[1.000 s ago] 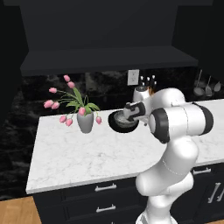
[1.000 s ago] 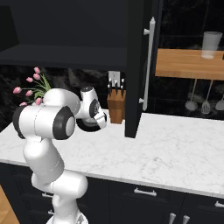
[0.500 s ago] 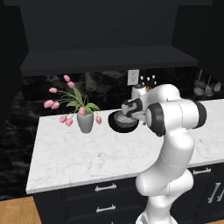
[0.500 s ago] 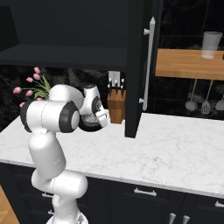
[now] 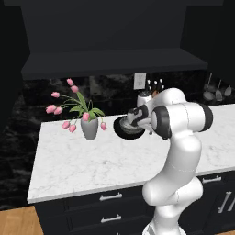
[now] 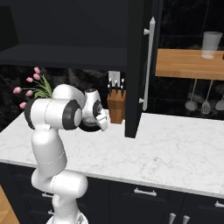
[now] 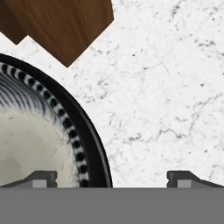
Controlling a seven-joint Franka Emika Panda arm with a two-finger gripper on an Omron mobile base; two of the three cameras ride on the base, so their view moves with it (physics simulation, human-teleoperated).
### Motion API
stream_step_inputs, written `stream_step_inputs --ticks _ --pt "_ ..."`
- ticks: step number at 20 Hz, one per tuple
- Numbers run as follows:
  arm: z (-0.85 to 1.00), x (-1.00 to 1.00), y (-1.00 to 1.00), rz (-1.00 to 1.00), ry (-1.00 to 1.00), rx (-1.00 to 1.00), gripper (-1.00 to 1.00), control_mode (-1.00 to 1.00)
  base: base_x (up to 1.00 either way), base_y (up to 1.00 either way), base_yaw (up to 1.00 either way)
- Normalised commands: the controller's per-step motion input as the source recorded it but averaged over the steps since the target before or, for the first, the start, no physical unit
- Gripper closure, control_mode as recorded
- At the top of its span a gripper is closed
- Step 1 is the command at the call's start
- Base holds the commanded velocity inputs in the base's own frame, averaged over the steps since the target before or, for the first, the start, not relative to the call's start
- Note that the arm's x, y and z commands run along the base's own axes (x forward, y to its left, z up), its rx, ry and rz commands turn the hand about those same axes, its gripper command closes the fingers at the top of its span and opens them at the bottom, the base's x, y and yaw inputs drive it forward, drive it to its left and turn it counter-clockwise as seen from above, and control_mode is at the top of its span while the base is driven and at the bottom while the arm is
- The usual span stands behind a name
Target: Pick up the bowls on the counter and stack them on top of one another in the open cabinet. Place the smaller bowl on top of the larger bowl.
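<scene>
From the hand, we see the smaller bowl (image 7: 37, 135) on the counter (image 7: 166, 87) — its dark rim lies between our gripper (image 7: 111, 178) tips, jaws spread wide (nothing held), so the rim sits left of centre, ready for pinching.

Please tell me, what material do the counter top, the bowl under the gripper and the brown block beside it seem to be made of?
The counter looks like polished white marble: grey veins run through it. The bowl seems glazed ceramic: a glossy black rim, a ring of dark dashes and a pale, cream inside. The brown block looks like wood, going by its streaked grain. All is rendered, so these are only appearances.
</scene>
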Motion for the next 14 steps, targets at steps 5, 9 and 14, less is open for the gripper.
stream_step_inputs --ticks 5,9,14 --pt "-0.18 0.0 0.0 0.0 0.0 0.0 -1.0 -1.0 0.0 0.0 0.0" --pt "-0.11 0.0 0.0 0.0 0.0 0.0 -1.0 -1.0 0.0 0.0 0.0" --pt "0.0 0.0 0.0 0.0 0.0 0.0 1.0 -1.0 0.0 0.0 0.0"
